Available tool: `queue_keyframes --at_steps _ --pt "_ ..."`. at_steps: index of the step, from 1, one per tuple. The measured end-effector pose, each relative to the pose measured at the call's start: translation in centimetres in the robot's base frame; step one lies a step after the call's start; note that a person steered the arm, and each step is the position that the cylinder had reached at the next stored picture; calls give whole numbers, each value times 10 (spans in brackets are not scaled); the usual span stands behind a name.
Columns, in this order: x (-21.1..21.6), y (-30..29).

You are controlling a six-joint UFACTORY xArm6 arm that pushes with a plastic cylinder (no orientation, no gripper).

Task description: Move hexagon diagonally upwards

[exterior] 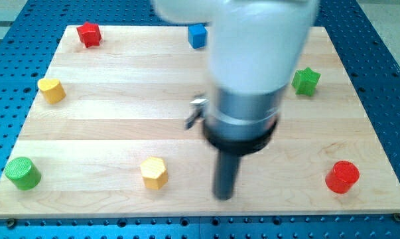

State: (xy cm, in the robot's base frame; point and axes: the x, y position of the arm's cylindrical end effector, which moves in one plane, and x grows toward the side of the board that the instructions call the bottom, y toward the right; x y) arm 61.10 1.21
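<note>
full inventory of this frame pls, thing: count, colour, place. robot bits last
star block: 1, red, top left
cube: 1, blue, top centre
star: 1, green, right, upper part
heart-like block: 1, yellow, left edge
cylinder: 1, green, bottom left
hexagon: 1, yellow, bottom, left of centre
round block: 1, red, bottom right
board: 1, pale wood, on blue perforated table
arm: 1, white and grey, centre
my tip: 1, dark, right of the hexagon, apart from it

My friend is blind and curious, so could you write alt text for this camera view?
A robot arm's dark rod touches its tip to a pale wooden board, right of a yellow hexagon block. Red, blue, green and yellow blocks dot the board's edges.
</note>
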Motion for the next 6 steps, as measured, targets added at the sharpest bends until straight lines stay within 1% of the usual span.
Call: queue_keyframes --at_steps 1,2,3,4,5,6 --pt "8 -24" --pt "-21 -40" --pt "-68 -65" --pt "-27 -44" --pt "-6 -41" --pt "-7 -121"
